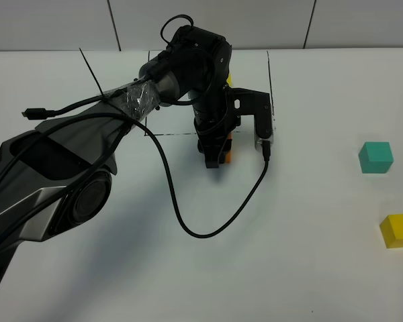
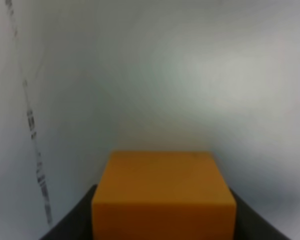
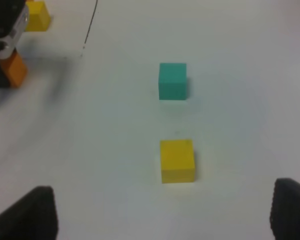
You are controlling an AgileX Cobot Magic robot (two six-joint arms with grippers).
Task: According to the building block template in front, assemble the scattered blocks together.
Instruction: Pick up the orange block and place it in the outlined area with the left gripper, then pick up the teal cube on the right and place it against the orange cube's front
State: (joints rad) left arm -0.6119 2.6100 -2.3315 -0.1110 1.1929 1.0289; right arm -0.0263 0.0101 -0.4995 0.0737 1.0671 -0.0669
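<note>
My left gripper (image 1: 216, 159) is shut on the orange cube (image 1: 228, 155), low over the table just in front of the black-line frame (image 1: 271, 87). The left wrist view shows that orange cube (image 2: 164, 197) filling the space between the dark fingers. The arm hides most of the template; only its yellow cube (image 1: 229, 80) (image 3: 37, 15) shows. The loose teal cube (image 1: 376, 157) (image 3: 172, 81) and loose yellow cube (image 1: 397, 230) (image 3: 177, 161) lie apart at the right. My right gripper (image 3: 162, 212) stands open, short of the yellow cube, with nothing between its fingers.
A black cable (image 1: 188, 225) loops from the left arm over the table in front of the frame. A thin black line (image 2: 35, 150) of the frame runs beside the held cube. The right arm is outside the exterior view.
</note>
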